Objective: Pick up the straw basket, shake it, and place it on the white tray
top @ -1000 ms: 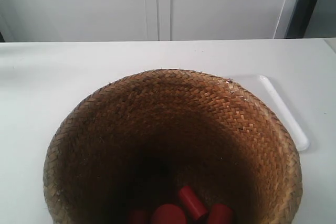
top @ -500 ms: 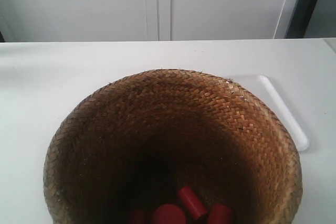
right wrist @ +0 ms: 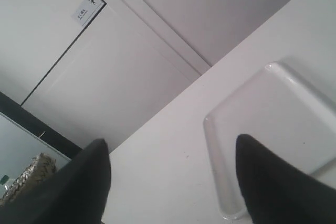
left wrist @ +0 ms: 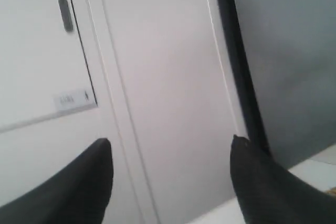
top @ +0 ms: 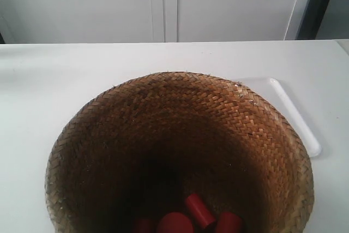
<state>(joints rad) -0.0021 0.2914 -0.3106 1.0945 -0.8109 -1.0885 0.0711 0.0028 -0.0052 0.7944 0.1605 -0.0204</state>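
The straw basket (top: pixel 180 135) fills the lower half of the exterior view, its wide braided rim facing the camera and its inside dark. Several red cylinders (top: pixel 197 210) lie at its bottom. Behind its right side the white tray (top: pixel 299 121) lies flat on the table, partly hidden by the rim. No arm shows in the exterior view. My left gripper (left wrist: pixel 170 140) is open with only cabinet doors between its fingers. My right gripper (right wrist: pixel 170 139) is open above the table, with the white tray (right wrist: pixel 273 114) beyond one finger. Neither gripper touches the basket.
White cabinet doors (top: pixel 163 4) stand behind the white table (top: pixel 54 80). A dark vertical strip (top: pixel 322 1) runs at the far right. A patch of woven straw (right wrist: pixel 29 174) shows at the edge of the right wrist view.
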